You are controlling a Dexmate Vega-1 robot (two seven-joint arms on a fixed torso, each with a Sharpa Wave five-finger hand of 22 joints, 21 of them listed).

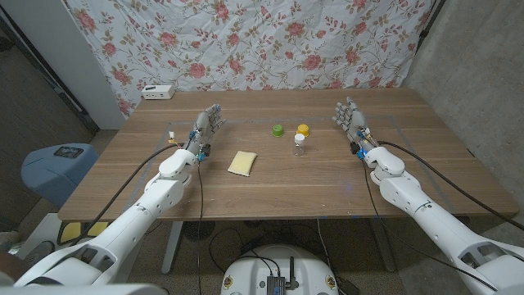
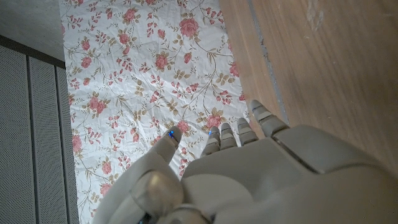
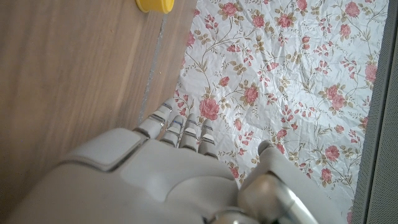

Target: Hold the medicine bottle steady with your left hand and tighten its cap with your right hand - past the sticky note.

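Head view first: my left hand (image 1: 208,124) stands near the far left part of the wooden table (image 1: 278,184), fingers stretched out and slightly apart, holding nothing, and my right hand (image 1: 350,120) mirrors it on the far right, also with fingers apart and nothing in them. Between them, well apart from both, the small medicine bottle (image 1: 300,145) stands upright with a white cap, just nearer me than a yellow lid (image 1: 303,129); a green lid (image 1: 277,129) sits beside that, and the pale yellow sticky note (image 1: 242,162) lies nearer me, to the bottle's left. A white box (image 1: 158,91) sits at the far left corner, by the flowered cloth (image 1: 246,41). Left wrist view gives my left hand's palm side with fingertips (image 2: 261,115) reaching toward the cloth (image 2: 143,74), table plank (image 2: 323,68) alongside. Right wrist view adds what the left lacks: the yellow lid (image 3: 155,5) on the wood, beyond my right hand (image 3: 168,180).
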